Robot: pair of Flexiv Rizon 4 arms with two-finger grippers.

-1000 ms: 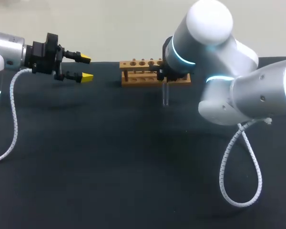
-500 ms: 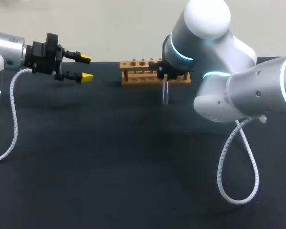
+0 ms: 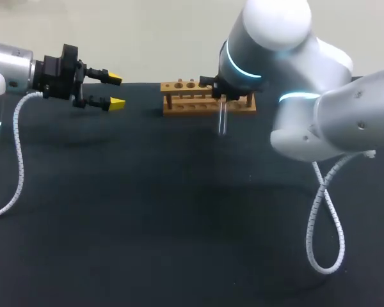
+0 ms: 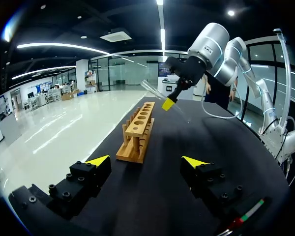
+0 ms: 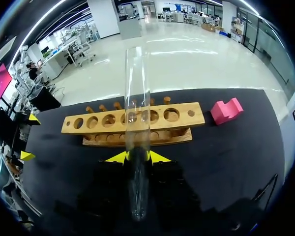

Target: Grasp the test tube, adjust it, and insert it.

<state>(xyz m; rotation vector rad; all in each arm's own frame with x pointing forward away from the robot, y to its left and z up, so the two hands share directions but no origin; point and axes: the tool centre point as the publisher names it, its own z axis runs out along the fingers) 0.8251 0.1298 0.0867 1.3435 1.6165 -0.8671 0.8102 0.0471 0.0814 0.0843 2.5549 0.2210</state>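
one test tube point(image 5: 137, 98), right gripper point(image 5: 137, 156) pinching — rack point(image 5: 103, 120) near

The clear glass test tube point(image 3: 223, 119) point(image 5: 137, 113) point(image 4: 150, 88) looks empty. It is pinched from both sides between the yellow tips of the right gripper point(image 5: 137, 157) point(image 3: 224, 97) and held off the table, close to upright in the head view, with most of its length reaching out past the fingertips. It hangs just in front of the pale wooden rack point(image 3: 187, 97) point(image 5: 108, 121) point(image 4: 137, 129), toward that rack's right half and outside every hole. The rack stands level near the table's far edge, a long two-tier bar with a single row of round holes, all unfilled.
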